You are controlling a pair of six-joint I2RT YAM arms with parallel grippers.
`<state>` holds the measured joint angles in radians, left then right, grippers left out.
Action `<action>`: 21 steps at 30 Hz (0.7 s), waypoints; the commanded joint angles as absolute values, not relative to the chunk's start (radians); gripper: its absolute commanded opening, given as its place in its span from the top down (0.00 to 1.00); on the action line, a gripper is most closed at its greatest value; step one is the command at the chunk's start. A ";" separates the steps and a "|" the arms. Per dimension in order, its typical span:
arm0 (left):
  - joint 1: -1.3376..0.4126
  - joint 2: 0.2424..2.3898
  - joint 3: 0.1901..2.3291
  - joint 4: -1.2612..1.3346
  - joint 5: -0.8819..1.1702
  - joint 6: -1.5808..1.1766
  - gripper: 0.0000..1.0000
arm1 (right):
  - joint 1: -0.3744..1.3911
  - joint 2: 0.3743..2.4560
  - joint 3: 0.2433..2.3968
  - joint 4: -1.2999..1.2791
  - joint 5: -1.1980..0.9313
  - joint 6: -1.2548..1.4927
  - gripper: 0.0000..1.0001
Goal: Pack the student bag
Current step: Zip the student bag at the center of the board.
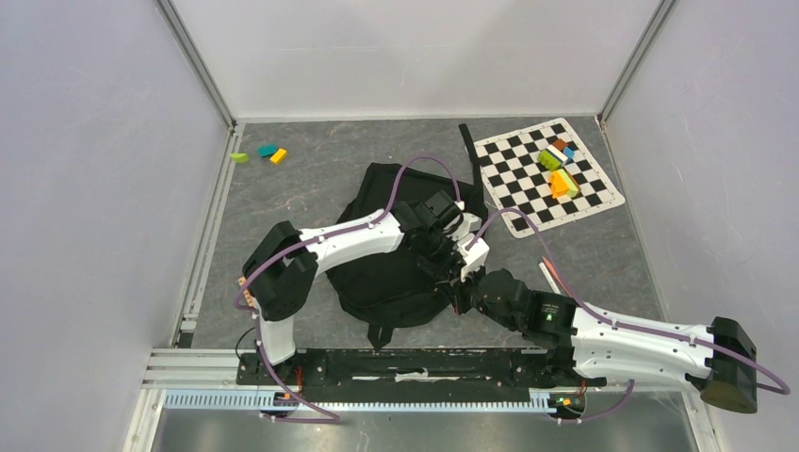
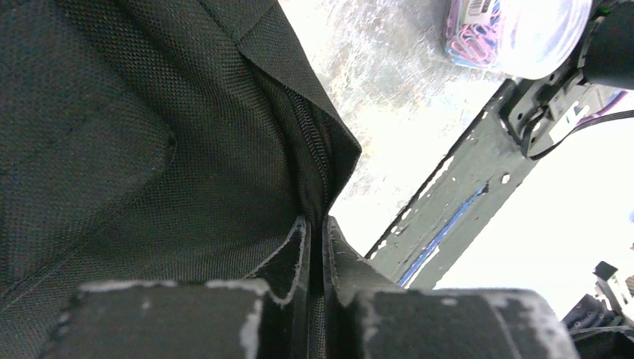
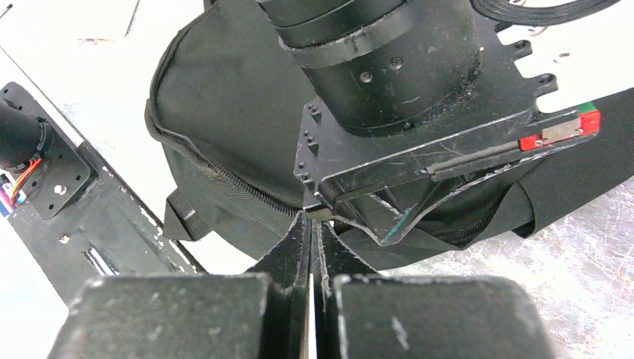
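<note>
Limp student bag [image 1: 377, 282], best held by its zipper hem [image 2: 318, 161], which my left tool [image 2: 315, 221] pinched shut; my right tool [image 3: 311, 217] was closed, hold uncertain.

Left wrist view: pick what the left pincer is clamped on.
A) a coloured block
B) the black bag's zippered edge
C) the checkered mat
B: the left pincer is shut on the zippered edge of the student bag, with black fabric filling the left half of the view.
</note>
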<state>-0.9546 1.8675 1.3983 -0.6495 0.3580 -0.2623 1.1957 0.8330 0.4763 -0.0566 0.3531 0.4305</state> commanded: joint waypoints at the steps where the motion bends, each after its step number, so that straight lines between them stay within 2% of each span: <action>1: -0.963 1.875 1.411 -0.561 0.462 -0.313 0.97 | 1.193 0.818 0.477 0.015 0.386 0.445 1.00; 9: -0.962 1.900 1.473 -0.345 0.427 -0.405 0.98 | 1.209 0.798 0.489 0.076 0.348 0.425 1.00; 21: -0.894 2.026 1.691 -0.252 0.374 -0.425 0.98 | 1.265 0.840 0.534 0.104 0.329 0.349 1.00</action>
